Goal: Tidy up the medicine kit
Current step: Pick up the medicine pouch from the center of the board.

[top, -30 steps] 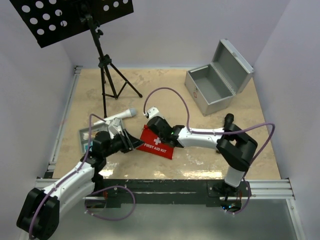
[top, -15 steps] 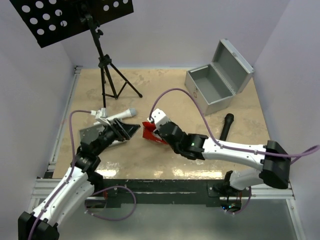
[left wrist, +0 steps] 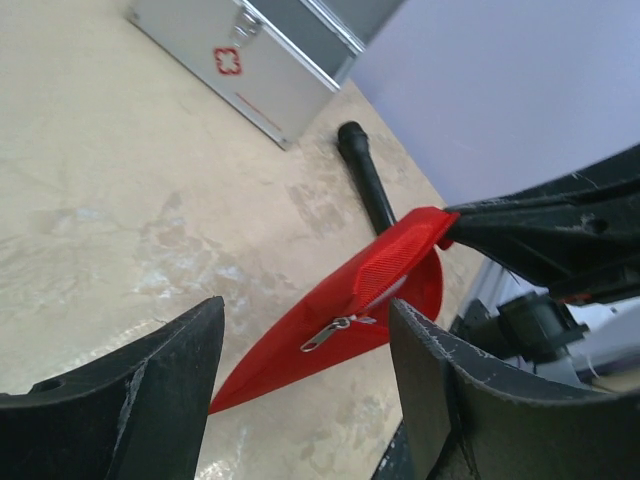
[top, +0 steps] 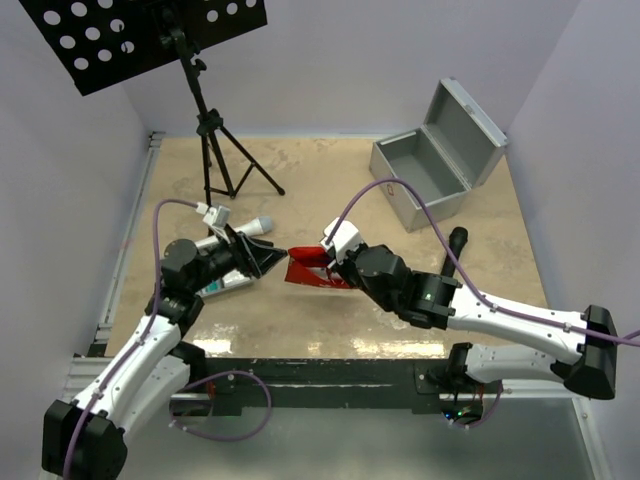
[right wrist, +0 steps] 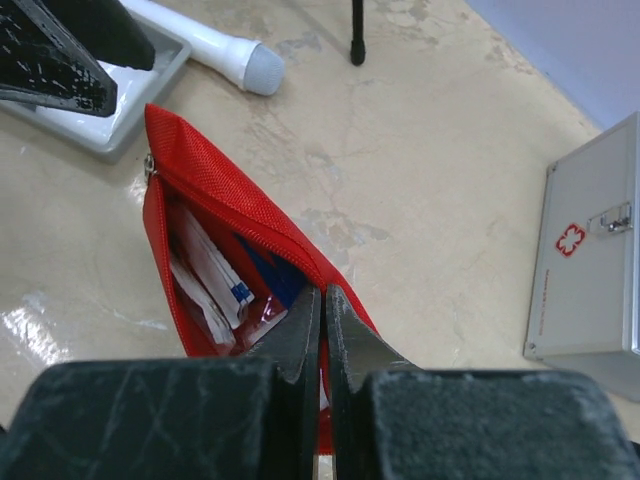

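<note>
Pinching the open mouth of the red pouch (right wrist: 232, 205) with the right gripper (right wrist: 322, 295), fingers pressed together on the fabric. Spread wide at the left gripper (left wrist: 305, 330), with the pouch's pointed end just ahead between the jaws; contact hard to tell. Inside the pouch: white packets (right wrist: 200, 265) and something blue (right wrist: 272, 278), half hidden. Beyond, on the table, the metal case (top: 392, 188) with its lid up, and the grey tray (right wrist: 115, 100) largely covered by the left gripper.

Top camera high, rear, looking down; wrist cameras close, opposed, both on red pouch (left wrist: 400, 265).
</note>
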Robot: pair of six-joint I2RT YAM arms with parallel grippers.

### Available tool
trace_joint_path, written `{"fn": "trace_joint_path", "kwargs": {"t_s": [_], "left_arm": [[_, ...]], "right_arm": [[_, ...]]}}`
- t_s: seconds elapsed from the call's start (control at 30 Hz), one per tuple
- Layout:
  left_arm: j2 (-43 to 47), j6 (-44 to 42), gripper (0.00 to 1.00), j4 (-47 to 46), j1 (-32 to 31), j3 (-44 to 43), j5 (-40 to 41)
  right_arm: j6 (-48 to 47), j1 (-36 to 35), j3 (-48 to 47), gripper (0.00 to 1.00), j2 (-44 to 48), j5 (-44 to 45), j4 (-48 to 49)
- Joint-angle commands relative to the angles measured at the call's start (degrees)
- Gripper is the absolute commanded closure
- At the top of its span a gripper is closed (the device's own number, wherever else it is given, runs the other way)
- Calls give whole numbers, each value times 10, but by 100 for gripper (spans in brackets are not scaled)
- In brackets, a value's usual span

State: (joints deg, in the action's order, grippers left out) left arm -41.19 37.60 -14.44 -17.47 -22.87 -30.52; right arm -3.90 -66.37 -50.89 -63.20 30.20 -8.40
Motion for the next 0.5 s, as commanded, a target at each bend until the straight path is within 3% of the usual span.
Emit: {"fn": "trace_joint_path", "kwargs": {"t_s": [0.0, 0.13, 0.47], "left_arm": [[-9, 6, 30, -116, 7, 12, -124], [9, 24, 27, -156, 7, 27, -136], [-38, 46, 37, -196, 2, 34, -186]], "right_arm": [[-15, -3, -17, 100, 25, -37, -19], [-14, -3, -14, 100, 31, -38, -20], [-20, -3, -24, 100, 30, -50, -16]]}}
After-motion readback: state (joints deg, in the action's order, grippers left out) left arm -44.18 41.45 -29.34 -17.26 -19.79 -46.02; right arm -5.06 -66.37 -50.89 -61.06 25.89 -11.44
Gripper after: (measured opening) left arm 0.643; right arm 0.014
